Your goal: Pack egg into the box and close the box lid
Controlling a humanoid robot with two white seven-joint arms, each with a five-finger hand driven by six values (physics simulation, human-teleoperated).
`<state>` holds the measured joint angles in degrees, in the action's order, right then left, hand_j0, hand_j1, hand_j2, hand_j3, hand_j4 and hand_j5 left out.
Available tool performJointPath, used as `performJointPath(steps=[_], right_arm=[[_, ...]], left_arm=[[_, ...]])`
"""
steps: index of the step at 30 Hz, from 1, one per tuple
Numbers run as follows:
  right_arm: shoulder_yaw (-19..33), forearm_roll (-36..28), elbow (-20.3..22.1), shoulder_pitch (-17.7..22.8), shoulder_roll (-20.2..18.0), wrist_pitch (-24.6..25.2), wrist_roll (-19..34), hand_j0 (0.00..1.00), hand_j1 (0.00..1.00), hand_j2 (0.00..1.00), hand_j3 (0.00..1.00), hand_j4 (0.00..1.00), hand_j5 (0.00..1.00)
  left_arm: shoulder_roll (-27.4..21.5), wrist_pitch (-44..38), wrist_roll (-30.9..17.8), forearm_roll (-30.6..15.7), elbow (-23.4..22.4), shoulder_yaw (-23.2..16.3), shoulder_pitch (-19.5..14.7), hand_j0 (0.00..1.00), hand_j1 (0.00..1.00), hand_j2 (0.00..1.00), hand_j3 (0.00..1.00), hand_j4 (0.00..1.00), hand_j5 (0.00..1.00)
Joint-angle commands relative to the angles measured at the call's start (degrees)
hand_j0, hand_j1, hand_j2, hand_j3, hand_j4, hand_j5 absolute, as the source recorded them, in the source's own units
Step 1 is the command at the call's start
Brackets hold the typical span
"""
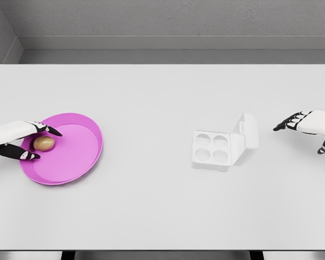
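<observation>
1. The left hand (23, 142) reaches over the magenta plate (78, 157), fingers curved around the one brown egg (44, 143); contact seems likely but is hard to confirm.
2. The egg's long axis lies roughly left to right.
3. The right hand (309, 127) hovers spread, empty, beside one white four-cup box (212, 150), its lid (246, 135) raised.

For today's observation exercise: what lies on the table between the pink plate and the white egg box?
Nothing: in the head view, the table is bare between the pink plate and the open egg box.
</observation>
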<state>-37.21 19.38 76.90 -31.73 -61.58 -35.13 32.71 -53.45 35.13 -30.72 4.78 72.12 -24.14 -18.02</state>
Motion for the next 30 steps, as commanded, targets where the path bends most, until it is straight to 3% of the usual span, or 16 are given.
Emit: performJointPath(steps=[1, 16, 20, 30], right_arm=[[0.0, -0.2, 0.0, 0.0, 0.0, 0.1, 0.0, 1.0, 1.0, 1.0, 1.0, 1.0, 1.0], [0.0, -0.3, -0.1, -0.5, 0.1, 0.1, 0.0, 1.0, 1.0, 1.0, 1.0, 1.0, 1.0], [0.6, -0.3, 0.1, -0.5, 0.3, 0.1, 0.0, 1.0, 1.0, 1.0, 1.0, 1.0, 1.0], [1.3, -0.2, -0.1, -0.5, 0.5, 0.1, 0.0, 1.0, 1.0, 1.0, 1.0, 1.0, 1.0]], left_arm=[[-0.1, -0.1, 0.0, -0.5, -0.6, 0.1, 0.0, 0.79, 0.79, 0.79, 0.79, 0.79, 0.79], [1.8, -0.1, 0.0, -0.3, -2.2, 0.2, -0.2, 0.79, 0.79, 0.79, 0.79, 0.79, 0.79], [1.9, -0.1, 0.0, -0.6, -2.2, 0.2, -0.3, 0.6, 0.6, 0.6, 0.6, 0.6, 0.6], [1.8, -0.1, 0.0, -0.7, -2.1, 0.2, 0.0, 0.47, 0.47, 0.47, 0.47, 0.47, 0.47]])
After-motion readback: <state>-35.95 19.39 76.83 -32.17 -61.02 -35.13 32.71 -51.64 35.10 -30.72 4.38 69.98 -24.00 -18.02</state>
